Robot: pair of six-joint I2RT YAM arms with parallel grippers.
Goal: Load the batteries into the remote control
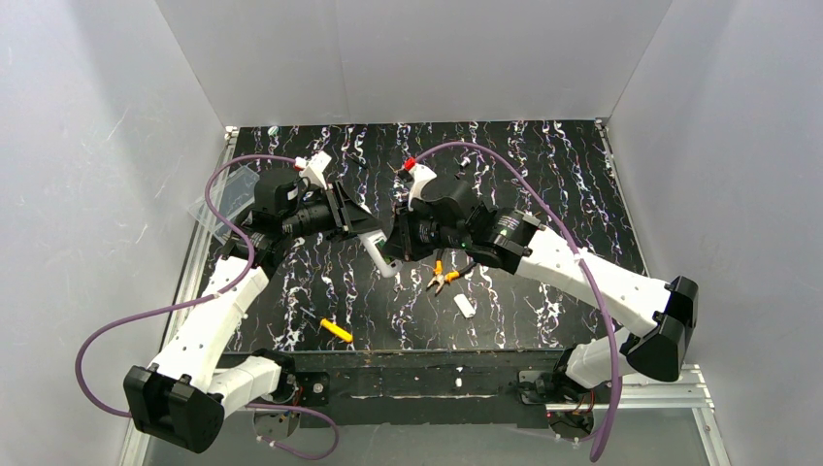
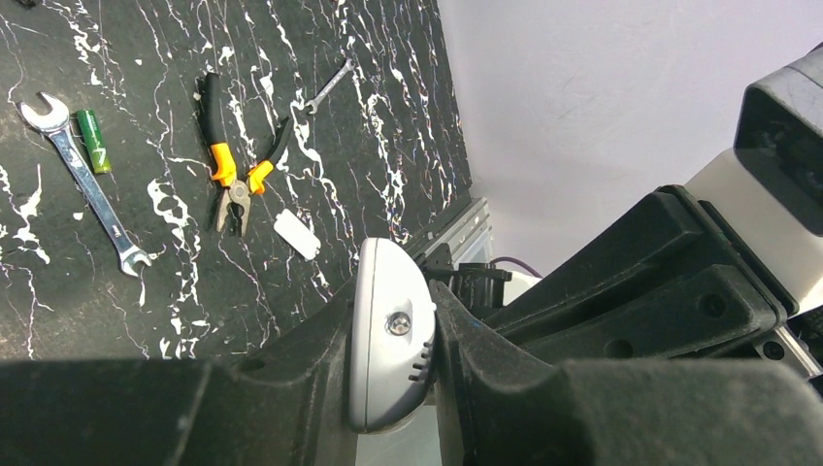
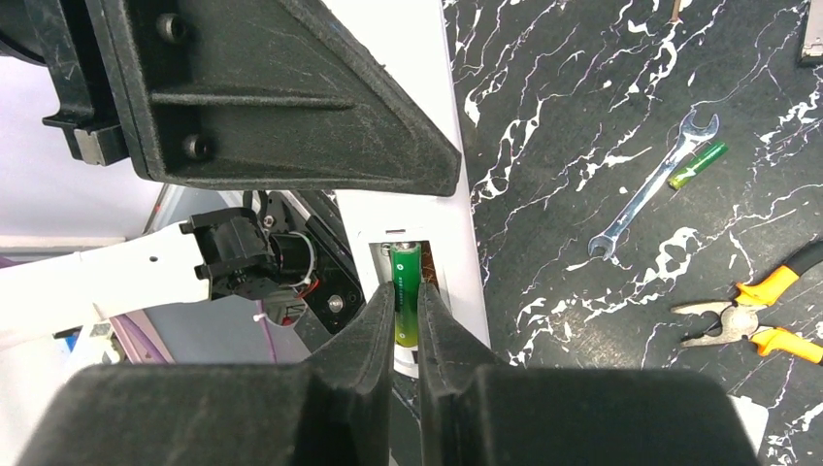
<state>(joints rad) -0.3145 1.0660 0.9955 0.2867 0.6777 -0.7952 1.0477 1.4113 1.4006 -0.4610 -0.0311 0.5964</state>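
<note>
My left gripper point(image 2: 388, 320) is shut on the white remote control point(image 2: 383, 282) and holds it on edge above the table. In the top view the remote point(image 1: 377, 250) hangs between the two grippers, the left gripper point(image 1: 357, 225) on its far end. My right gripper point(image 3: 406, 301) is shut on a green battery point(image 3: 405, 267), whose far end sits in the remote's point(image 3: 458, 262) open battery bay. Another green battery point(image 2: 93, 140) lies on the table beside a wrench; it shows in the right wrist view too point(image 3: 697, 165).
On the black marbled table lie a steel wrench point(image 3: 645, 189), orange-handled pliers point(image 1: 442, 274), a small loose white cover point(image 1: 465, 306) and a yellow-handled tool point(image 1: 335, 330) near the front edge. A smaller wrench point(image 2: 328, 87) lies farther off. White walls enclose the table.
</note>
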